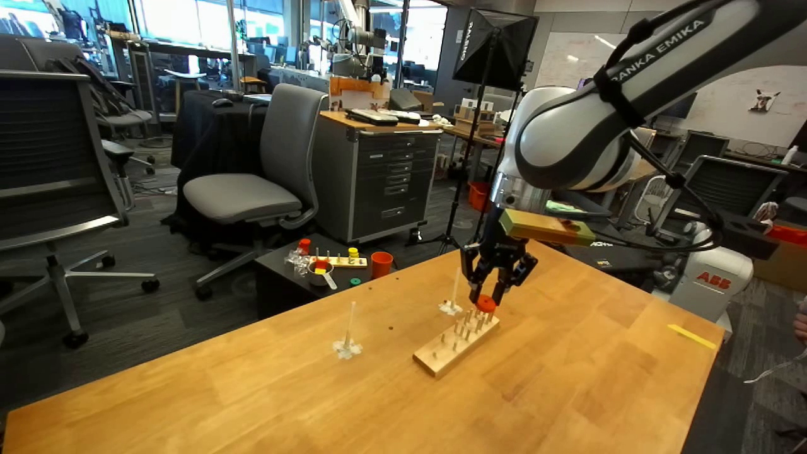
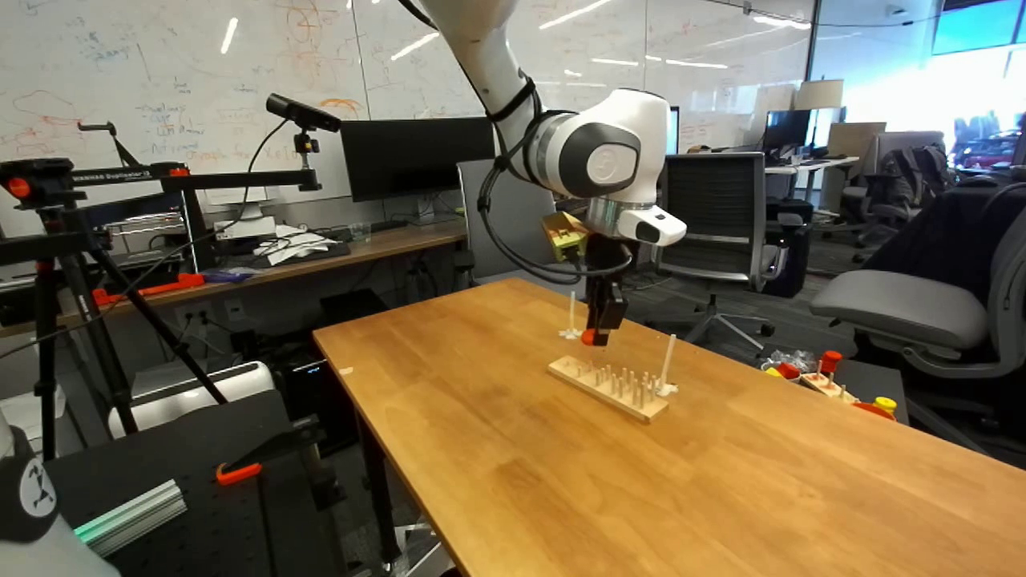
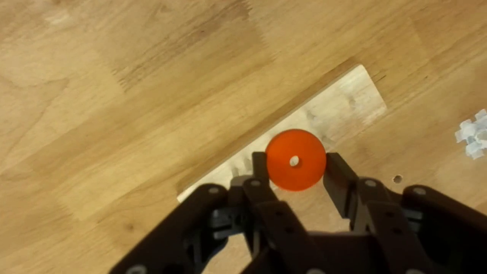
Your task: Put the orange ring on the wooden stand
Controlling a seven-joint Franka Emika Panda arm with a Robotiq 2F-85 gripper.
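The orange ring (image 3: 279,173) is a flat round disc with a small centre hole. My gripper (image 3: 295,160) is shut on it, one fingertip at each side. The wooden stand (image 3: 355,91) lies below on the table, and the ring hides its middle in the wrist view. Pale wood shows through the hole. In both exterior views the gripper (image 1: 486,295) (image 2: 595,338) points down, with the ring (image 1: 485,304) (image 2: 588,336) at its tips. A gap shows between ring and stand (image 2: 567,368) in an exterior view. The stand (image 1: 435,360) bears several upright pegs of different heights.
Two thin pale rods stand taped to the table, a nearer rod (image 1: 350,325) and a rod (image 1: 455,289) close beside the stand. A black side table (image 1: 277,287) beyond the edge holds an orange cup (image 1: 381,265) and another peg board (image 1: 343,261).
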